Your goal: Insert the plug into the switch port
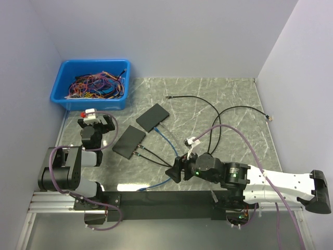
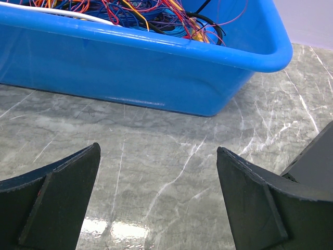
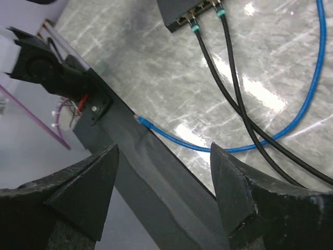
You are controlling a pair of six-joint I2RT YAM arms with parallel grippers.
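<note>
- Bin (image 1: 88, 102): blue, at the far left of the table (image 1: 234, 91), filled with tangled wires (image 1: 96, 86).
- Left gripper (image 1: 96, 124): just on the near side of the bin and pointed at it. The jaws were spread wide and held nothing. Its wrist view showed only bare table and the bin wall (image 2: 130, 67) between the fingers (image 2: 62, 182).
- Near switch (image 1: 129, 142): flat black box lying right of the left gripper. Two black cables (image 1: 156, 156) were plugged into its near edge, their teal-collared ends seated in the ports (image 3: 205, 13).
- Far switch (image 1: 153, 116): a second flat black box, just beyond and right of the first.
- Blue cable (image 1: 169, 143): ran from the far switch toward the near edge, curving under the right gripper. Whether that end was seated could not be told.
- Plug (image 1: 139, 189): the free end of the blue cable, unplugged. It lay on the table against the black rail (image 1: 166, 198), well apart from both switches. In the right wrist view it (image 3: 141, 121) sat just beyond the fingertips.
- Right gripper (image 1: 173, 171): well above the near middle of the table, pointed left. The jaws were released, wide apart and held nothing.
- Loose black cables (image 1: 197, 99): looped across the far right of the table.
</note>
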